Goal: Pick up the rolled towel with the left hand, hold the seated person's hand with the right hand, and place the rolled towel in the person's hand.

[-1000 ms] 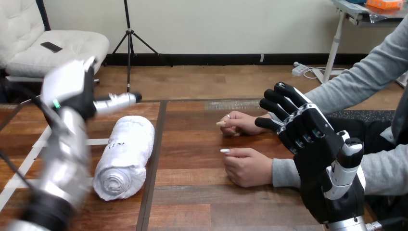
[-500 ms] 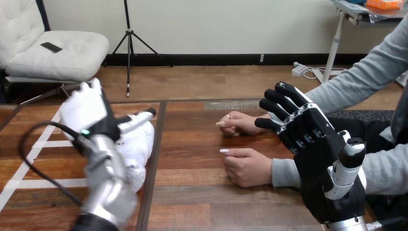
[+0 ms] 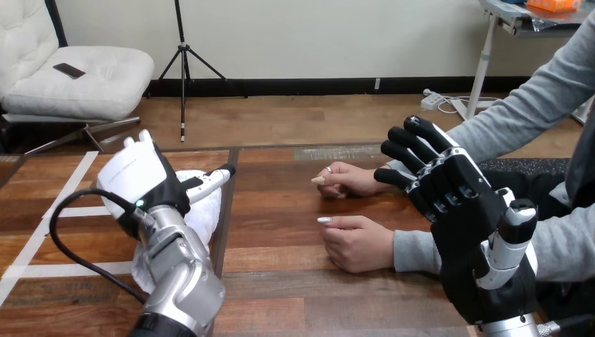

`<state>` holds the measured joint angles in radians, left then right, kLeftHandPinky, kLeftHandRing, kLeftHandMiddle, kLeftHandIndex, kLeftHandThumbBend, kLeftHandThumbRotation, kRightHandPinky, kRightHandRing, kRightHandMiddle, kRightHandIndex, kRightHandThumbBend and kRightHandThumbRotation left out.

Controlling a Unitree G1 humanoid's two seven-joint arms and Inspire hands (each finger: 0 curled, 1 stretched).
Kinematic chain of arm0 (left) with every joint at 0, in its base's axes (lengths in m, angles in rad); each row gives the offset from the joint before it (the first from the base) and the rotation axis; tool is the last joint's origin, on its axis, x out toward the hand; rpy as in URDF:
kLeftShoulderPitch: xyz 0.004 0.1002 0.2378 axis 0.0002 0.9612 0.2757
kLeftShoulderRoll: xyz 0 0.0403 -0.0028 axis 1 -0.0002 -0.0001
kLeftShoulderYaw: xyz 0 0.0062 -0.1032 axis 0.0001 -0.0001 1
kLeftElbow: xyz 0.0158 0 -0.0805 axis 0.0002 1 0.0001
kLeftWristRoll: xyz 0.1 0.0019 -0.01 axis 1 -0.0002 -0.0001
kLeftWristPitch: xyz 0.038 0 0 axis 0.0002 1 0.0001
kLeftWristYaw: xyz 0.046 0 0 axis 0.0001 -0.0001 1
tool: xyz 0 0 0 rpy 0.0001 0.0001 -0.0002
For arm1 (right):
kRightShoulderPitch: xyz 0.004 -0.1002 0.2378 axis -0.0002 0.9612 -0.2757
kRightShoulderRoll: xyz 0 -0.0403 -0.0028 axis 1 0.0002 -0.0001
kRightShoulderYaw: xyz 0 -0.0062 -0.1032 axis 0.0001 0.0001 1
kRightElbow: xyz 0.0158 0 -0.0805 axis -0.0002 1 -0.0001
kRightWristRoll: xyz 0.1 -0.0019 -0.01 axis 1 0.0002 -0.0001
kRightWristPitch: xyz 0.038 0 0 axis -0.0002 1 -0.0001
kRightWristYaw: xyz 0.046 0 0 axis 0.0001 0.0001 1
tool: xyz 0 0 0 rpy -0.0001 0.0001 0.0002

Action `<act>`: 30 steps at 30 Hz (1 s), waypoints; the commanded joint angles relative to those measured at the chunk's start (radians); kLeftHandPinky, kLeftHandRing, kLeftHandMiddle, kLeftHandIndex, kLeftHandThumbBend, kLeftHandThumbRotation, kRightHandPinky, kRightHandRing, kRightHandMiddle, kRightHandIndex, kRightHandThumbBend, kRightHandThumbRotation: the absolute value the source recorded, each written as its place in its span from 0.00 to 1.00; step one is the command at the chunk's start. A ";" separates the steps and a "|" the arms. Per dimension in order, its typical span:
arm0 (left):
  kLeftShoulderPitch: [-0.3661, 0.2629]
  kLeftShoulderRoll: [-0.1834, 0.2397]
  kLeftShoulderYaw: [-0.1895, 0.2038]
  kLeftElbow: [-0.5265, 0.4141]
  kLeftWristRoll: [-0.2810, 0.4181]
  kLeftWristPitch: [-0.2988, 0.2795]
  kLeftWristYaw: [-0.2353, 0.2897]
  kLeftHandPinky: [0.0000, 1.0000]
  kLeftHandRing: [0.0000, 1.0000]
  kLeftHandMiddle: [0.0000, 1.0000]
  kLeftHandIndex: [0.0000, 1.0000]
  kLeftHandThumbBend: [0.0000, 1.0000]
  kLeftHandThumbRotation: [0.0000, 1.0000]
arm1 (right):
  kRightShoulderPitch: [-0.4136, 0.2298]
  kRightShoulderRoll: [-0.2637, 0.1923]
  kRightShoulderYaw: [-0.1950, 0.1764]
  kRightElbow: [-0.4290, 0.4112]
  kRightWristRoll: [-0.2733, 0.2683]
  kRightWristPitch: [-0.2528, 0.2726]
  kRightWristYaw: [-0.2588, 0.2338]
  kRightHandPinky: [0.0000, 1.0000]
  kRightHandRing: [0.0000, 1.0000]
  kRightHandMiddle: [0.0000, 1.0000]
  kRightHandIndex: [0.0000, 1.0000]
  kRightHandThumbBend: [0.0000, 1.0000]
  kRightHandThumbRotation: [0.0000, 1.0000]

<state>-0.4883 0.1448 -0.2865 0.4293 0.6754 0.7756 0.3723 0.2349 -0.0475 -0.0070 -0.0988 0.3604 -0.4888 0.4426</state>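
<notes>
Hovering at the lower left of the frame, the left hand (image 3: 133, 179) sits right over the rolled towel (image 3: 205, 214), its white back turned up and hiding most of the roll. It has not closed on the towel. The towel lies on the wooden table (image 3: 281, 281), just left of the dark seam that runs up the boards, with part of its white cloth showing beside the silver forearm. At the lower right the right hand (image 3: 463, 232) is raised and spread wide, holding nothing, apart from both of the person's hands. The person's lower hand (image 3: 358, 242) rests right of centre, knuckles up and loosely curled; the person's upper hand (image 3: 351, 179) lies just beyond it, also resting on the wood. The likeliest trouble is the grasp itself — a soft roll taken off-centre or by its outer layer could sag, slip or unwind as it lifts. The second risk lies with the handover: neither of the person's hands shows an open palm, so a towel brought across now would have nowhere to settle and might roll off the knuckles. The right hand, coming in wide, could also knock the lower hand rather than take it.
</notes>
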 commanded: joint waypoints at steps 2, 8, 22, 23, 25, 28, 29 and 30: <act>-0.067 -0.004 0.036 -0.014 0.014 0.019 0.049 0.85 0.92 0.95 0.93 0.98 0.71 | -0.058 -0.002 0.003 -0.043 0.007 -0.015 0.004 0.76 0.85 0.85 0.85 1.00 1.00; -0.079 -0.022 0.047 0.009 0.007 0.047 0.055 0.84 0.92 0.94 0.93 0.98 0.74 | -0.062 -0.003 0.004 -0.040 0.008 -0.012 0.007 0.76 0.85 0.85 0.85 0.99 1.00; -0.117 -0.054 0.091 0.087 -0.024 0.075 0.079 0.85 0.92 0.94 0.92 0.98 0.76 | -0.069 -0.002 0.006 -0.040 0.012 -0.004 0.008 0.76 0.86 0.85 0.85 0.98 1.00; -0.119 -0.059 0.099 0.092 -0.029 0.077 0.084 0.85 0.92 0.94 0.92 0.98 0.76 | -0.070 -0.003 0.006 -0.040 0.013 -0.004 0.009 0.76 0.86 0.85 0.85 0.98 1.00; -0.124 -0.063 0.106 0.100 -0.036 0.078 0.091 0.86 0.92 0.94 0.92 0.98 0.75 | -0.072 -0.003 0.006 -0.039 0.013 -0.004 0.010 0.76 0.86 0.85 0.85 0.98 1.00; -0.133 -0.069 0.116 0.117 -0.049 0.079 0.103 0.87 0.93 0.94 0.92 0.98 0.74 | -0.074 -0.003 0.004 -0.035 0.012 -0.007 0.011 0.76 0.86 0.85 0.85 0.98 1.00; -0.135 -0.071 0.120 0.125 -0.054 0.076 0.108 0.87 0.93 0.94 0.92 0.97 0.74 | -0.075 -0.003 0.003 -0.034 0.011 -0.009 0.010 0.76 0.86 0.85 0.85 0.98 1.00; -0.138 -0.072 0.123 0.131 -0.058 0.073 0.112 0.87 0.93 0.94 0.92 0.97 0.74 | -0.075 -0.003 0.003 -0.033 0.010 -0.010 0.009 0.76 0.86 0.85 0.85 0.97 1.00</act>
<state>-0.5300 0.0878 -0.1813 0.5275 0.6257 0.8511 0.4477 0.2262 -0.0472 -0.0035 -0.0994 0.3595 -0.4880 0.4476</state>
